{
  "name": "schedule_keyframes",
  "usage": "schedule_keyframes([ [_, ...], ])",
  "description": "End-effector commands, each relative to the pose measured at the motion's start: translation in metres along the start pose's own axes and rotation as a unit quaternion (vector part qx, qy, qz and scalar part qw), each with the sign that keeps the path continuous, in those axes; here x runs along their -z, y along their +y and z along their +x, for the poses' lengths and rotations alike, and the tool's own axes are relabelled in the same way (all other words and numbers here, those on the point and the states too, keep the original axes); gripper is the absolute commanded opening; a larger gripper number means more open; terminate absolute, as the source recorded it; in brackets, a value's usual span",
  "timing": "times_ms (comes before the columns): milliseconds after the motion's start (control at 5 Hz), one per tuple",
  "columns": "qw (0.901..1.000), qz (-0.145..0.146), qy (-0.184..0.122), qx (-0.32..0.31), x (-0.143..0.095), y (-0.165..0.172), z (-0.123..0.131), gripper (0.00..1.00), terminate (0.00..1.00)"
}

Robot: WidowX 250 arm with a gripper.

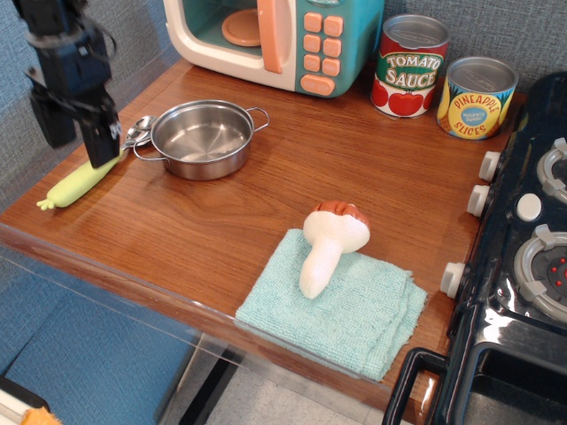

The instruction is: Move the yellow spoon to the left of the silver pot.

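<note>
Spoon (78,183) flat left of pot (199,138), bowl toward pot, handle toward near-left corner; claw (78,133) released above.

Robot arm, end section, upper left of view: matte black throughout. Gripper (78,133) of two flat, blocky rectangular black fingers (102,142) hanging from a wider black boxy body with squared edges and stepped housings. Thin black cable looping out at the right side of the body. No markings, labels or screws legible; upper part cropped by frame edge.
</note>
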State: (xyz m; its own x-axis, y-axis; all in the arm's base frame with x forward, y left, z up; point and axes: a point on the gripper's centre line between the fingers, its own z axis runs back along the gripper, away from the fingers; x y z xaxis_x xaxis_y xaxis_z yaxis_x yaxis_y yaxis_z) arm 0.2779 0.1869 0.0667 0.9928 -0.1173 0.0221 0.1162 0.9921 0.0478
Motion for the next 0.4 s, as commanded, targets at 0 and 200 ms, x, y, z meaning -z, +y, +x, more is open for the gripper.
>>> schedule_keyframes([
  [0, 0.9995, 0.013, -0.029, -0.005, -0.0391, 0.0068, -0.0061, 1.0, 0.0],
  [200, 0.9995, 0.013, -0.029, -0.005, -0.0391, 0.0068, -0.0061, 1.0, 1.0],
])
